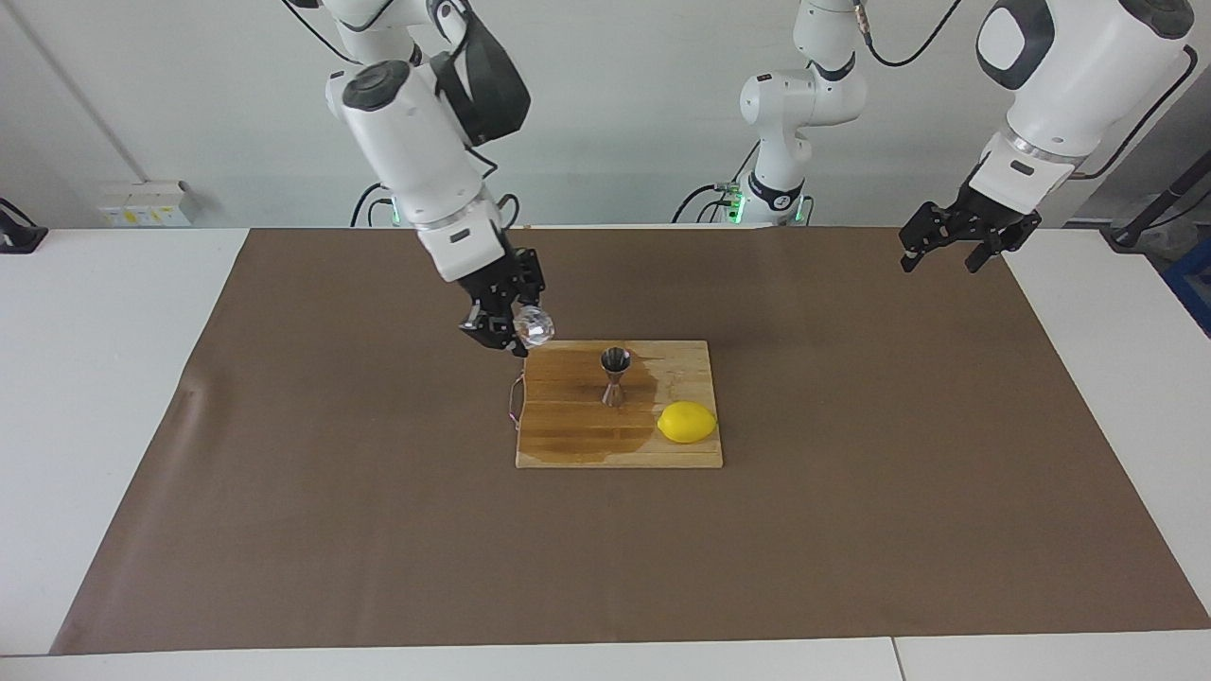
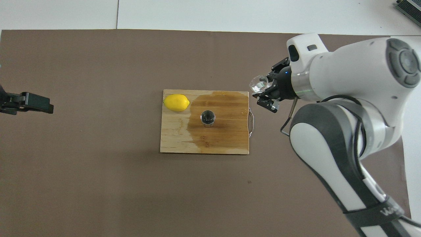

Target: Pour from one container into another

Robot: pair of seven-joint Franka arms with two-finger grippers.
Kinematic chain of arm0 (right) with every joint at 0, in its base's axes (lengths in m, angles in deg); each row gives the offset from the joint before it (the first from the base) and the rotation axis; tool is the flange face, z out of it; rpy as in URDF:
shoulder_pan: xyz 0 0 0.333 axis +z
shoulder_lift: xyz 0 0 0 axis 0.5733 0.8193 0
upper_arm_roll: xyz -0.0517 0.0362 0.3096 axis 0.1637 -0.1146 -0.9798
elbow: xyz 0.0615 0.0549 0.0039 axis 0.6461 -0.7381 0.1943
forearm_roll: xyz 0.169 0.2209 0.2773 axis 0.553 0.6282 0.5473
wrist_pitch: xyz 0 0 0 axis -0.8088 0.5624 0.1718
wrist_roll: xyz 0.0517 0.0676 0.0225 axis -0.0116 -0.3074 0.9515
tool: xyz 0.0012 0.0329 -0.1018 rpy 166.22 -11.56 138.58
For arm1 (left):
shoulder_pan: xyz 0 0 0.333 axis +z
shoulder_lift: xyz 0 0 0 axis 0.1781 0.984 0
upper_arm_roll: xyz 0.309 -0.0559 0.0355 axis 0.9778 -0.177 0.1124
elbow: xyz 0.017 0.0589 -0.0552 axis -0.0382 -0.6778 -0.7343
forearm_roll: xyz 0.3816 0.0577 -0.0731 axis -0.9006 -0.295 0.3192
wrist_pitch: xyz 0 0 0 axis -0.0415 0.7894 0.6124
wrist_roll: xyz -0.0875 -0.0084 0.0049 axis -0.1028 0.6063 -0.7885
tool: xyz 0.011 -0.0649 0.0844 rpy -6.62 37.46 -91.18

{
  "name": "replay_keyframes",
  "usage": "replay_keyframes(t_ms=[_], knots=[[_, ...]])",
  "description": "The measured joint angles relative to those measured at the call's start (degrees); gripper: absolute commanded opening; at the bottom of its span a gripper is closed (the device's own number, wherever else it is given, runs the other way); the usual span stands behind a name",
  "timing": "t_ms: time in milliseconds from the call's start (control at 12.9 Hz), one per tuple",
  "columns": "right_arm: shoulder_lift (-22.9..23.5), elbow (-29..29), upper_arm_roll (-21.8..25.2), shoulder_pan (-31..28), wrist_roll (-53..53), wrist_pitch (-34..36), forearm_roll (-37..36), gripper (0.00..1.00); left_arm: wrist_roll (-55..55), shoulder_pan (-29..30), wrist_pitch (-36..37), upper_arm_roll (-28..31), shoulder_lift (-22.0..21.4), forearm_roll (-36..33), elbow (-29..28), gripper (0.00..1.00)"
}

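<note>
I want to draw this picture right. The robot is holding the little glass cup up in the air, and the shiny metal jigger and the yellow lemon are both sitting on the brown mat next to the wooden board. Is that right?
Not quite. The jigger and lemon sit on the wooden board, not on the mat beside it; the facing view shows this. The right gripper does hold the glass cup in the air.

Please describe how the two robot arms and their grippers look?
Both arms are glossy white with rounded segments, dark grey joint caps and black cables. The right arm has a black lettered strap. The right gripper and left gripper are black, two-fingered.
</note>
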Motion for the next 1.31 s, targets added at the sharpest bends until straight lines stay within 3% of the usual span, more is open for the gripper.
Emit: replay_keyframes(t_ms=[463,695,1004,1313], knots=[[-2.3,-10.8,17.5,-0.4,32.5,0.5,18.5,0.20,0.0,0.0,0.0,0.0,0.0,0.0,0.0,1.00],[-2.1,-15.1,24.9,-1.7,47.1,3.9,26.1,0.22,0.0,0.0,0.0,0.0,0.0,0.0,0.0,1.00],[2.3,-16.6,30.7,-3.3,62.9,7.2,35.7,0.22,0.0,0.0,0.0,0.0,0.0,0.0,0.0,1.00],[9.1,-16.6,31.7,-4.1,70.5,9.4,46.8,0.23,0.0,0.0,0.0,0.0,0.0,0.0,0.0,1.00]])
